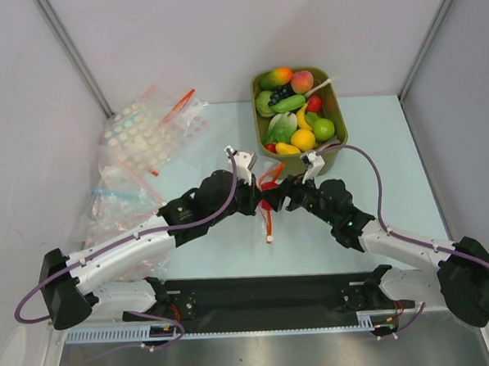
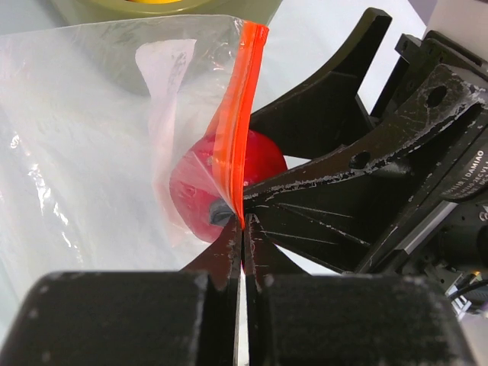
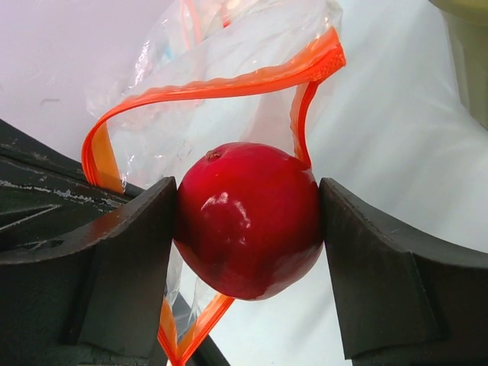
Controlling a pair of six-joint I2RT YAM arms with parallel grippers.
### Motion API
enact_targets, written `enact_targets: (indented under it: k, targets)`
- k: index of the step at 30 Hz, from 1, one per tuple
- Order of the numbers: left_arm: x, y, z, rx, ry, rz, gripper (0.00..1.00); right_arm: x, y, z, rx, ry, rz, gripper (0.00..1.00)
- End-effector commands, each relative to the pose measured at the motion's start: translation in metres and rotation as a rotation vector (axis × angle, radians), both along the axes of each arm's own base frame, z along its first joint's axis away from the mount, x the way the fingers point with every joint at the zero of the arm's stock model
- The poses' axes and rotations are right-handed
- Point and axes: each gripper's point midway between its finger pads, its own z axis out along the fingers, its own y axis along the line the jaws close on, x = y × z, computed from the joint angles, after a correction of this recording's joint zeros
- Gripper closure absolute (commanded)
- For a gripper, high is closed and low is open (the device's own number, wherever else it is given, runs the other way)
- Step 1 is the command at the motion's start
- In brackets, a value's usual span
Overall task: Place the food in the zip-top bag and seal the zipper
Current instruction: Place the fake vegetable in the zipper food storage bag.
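My right gripper (image 3: 248,221) is shut on a glossy red toy fruit (image 3: 248,217) and holds it in the open mouth of the clear zip-top bag (image 3: 221,122). The red-orange zipper (image 3: 221,88) loops open around and behind the fruit. My left gripper (image 2: 244,229) is shut on one lip of the zipper (image 2: 236,122) and holds it up; the red fruit (image 2: 194,183) shows through the bag's film (image 2: 84,152). In the top view both grippers (image 1: 257,195) (image 1: 288,195) meet at the bag's mouth (image 1: 268,190) at the table's middle.
An olive-green tub (image 1: 338,117) with several toy fruits and vegetables stands just behind the grippers. A pile of other clear bags (image 1: 136,148), some dotted and one with a blue strip, lies at the back left against the wall.
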Motion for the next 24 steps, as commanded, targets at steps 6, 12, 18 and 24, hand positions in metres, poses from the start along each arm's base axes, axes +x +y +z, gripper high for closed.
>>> enact_targets:
  k: [6, 12, 18, 24]
  targets:
    - [-0.005, -0.01, 0.013, -0.07, -0.047, -0.083, 1.0, -0.023, 0.015, 0.061, 0.245, -0.106, 0.141, 0.8]
    - [-0.012, -0.018, 0.011, -0.082, -0.033, -0.14, 1.0, -0.017, -0.002, 0.059, 0.363, -0.027, 0.097, 0.79]
    - [-0.006, -0.015, 0.005, -0.044, -0.033, -0.105, 1.0, -0.015, -0.016, 0.074, 0.447, -0.023, 0.1, 0.79]
    - [0.003, -0.011, -0.009, 0.029, 0.006, -0.042, 1.0, -0.016, -0.026, 0.082, 0.436, -0.063, 0.06, 0.78]
